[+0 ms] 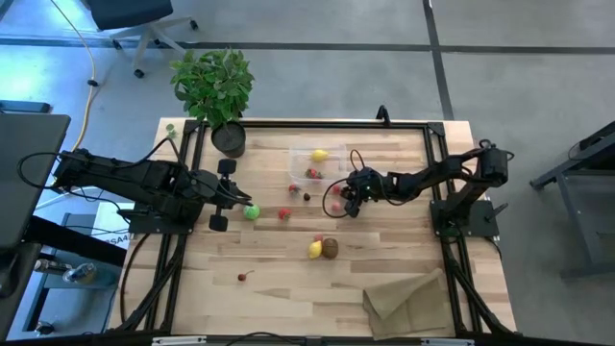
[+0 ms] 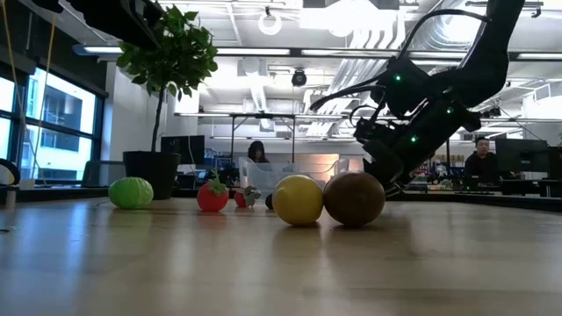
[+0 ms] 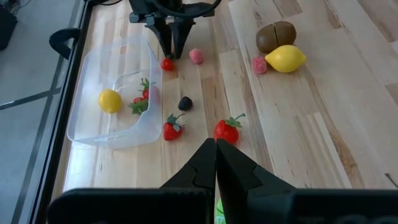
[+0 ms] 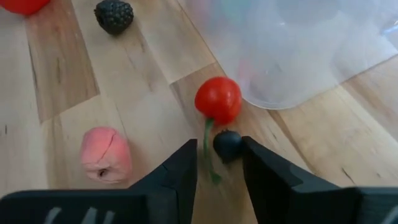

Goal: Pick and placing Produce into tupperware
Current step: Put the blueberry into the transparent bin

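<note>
Red cherry (image 4: pixel 218 99) beside tupperware (image 4: pixel 298 56) corner, right tool (image 4: pixel 219 163) apart astride its stem, left tool (image 3: pixel 216 163) together.

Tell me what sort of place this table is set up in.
Most likely an open-plan office or robotics lab. Past the wooden table the low view shows rows of desks with monitors, a person seated at a desk, an exposed ceiling with strip lights, and a potted plant.

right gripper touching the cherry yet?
Cannot tell. Right wrist view: the cherry's stem runs between the right gripper's open fingers; contact is unclear.
</note>
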### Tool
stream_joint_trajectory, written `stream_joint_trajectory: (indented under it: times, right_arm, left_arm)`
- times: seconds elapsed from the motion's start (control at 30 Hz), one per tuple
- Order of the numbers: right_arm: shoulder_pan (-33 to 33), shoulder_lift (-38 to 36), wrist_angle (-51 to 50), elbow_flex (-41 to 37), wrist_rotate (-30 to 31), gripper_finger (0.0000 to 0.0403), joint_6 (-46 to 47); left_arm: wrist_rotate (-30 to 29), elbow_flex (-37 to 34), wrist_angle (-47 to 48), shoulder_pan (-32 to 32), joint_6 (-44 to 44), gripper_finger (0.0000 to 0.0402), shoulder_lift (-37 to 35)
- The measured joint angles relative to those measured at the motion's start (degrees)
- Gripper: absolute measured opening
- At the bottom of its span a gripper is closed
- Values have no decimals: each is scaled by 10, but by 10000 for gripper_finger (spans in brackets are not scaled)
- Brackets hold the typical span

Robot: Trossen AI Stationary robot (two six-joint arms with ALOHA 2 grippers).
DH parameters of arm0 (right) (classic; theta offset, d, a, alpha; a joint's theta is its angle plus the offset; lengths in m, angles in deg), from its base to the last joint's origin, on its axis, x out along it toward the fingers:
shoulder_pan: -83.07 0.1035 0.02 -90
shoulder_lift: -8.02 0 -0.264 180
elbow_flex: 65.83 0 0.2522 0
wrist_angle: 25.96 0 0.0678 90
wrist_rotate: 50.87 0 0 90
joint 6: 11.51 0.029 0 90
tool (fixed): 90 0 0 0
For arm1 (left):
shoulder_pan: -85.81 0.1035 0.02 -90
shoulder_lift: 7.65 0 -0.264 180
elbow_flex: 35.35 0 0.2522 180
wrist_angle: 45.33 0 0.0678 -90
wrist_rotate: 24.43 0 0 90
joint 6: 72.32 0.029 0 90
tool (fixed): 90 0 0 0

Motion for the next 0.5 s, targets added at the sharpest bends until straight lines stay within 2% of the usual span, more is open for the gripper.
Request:
stream_joint_trajectory:
  times: [0.23, 0.5]
  right_arm:
    - [0, -6, -4, -2, 10, 65, 4]
    - [0, -6, 1, -3, 13, 64, 2]
  left_arm:
    - [0, 0, 0, 0, 0, 3, 0]
    - [0, 0, 0, 0, 0, 3, 0]
